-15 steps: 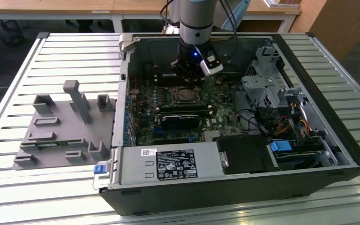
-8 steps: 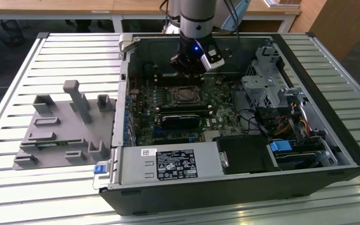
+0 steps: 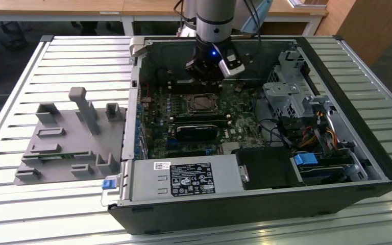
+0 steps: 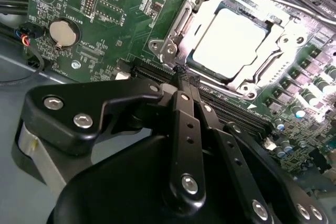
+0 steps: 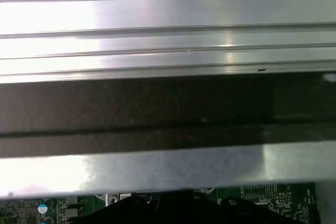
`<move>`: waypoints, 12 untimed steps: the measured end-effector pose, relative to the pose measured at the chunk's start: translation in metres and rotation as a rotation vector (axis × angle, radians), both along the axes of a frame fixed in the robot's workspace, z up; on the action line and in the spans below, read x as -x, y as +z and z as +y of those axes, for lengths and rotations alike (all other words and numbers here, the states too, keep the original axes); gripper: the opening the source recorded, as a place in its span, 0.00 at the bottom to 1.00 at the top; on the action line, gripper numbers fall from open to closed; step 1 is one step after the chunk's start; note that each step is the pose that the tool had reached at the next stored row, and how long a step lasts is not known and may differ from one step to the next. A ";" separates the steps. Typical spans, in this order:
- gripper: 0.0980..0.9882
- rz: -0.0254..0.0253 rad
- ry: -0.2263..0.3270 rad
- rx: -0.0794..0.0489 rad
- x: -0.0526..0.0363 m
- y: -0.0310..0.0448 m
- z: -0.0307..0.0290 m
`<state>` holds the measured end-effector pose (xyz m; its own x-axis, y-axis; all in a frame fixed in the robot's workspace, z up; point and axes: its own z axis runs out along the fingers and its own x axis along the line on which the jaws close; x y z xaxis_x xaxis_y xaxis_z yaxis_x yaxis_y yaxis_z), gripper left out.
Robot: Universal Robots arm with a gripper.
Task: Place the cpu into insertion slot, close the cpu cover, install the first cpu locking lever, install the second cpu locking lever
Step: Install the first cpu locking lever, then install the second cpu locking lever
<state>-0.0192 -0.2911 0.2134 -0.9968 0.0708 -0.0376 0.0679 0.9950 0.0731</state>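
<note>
Inside the open computer case, which lies on a slatted metal counter, the arm reaches down over the green motherboard. In the exterior view the end effector hangs just above the board, close to the socket on its far side. In the second wrist view its black fingers are drawn together to a narrow tip with nothing between them, and that tip sits right beside the corner of the cover, near the socket's edge; whether it touches the metal there cannot be told.

The cpu lies flat in the slot, its pale top bright under the light. The cover is down around it, the chip showing through its window. A thin lever lies along one side of the frame.

A round coin cell sits on the board well apart from the socket. On the exterior view's left, a grey fixture with upright posts rests on the counter beside the case.
</note>
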 end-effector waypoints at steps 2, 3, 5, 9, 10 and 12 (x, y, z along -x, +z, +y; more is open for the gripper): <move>0.01 -0.0002 0.000 0.000 0.0000 -0.0001 -0.0004; 0.01 -0.0001 0.000 0.000 0.0000 -0.0001 -0.0007; 0.01 -0.0001 0.000 0.000 0.0000 0.0000 -0.0012; 0.01 -0.0001 0.000 0.000 0.0000 0.0000 -0.0020; 0.01 -0.0001 0.000 0.000 0.0000 0.0000 -0.0021; 0.01 0.0000 0.000 0.000 0.0000 0.0000 -0.0029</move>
<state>-0.0192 -0.2940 0.2134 -0.9968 0.0707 -0.0377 0.0679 0.9950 0.0731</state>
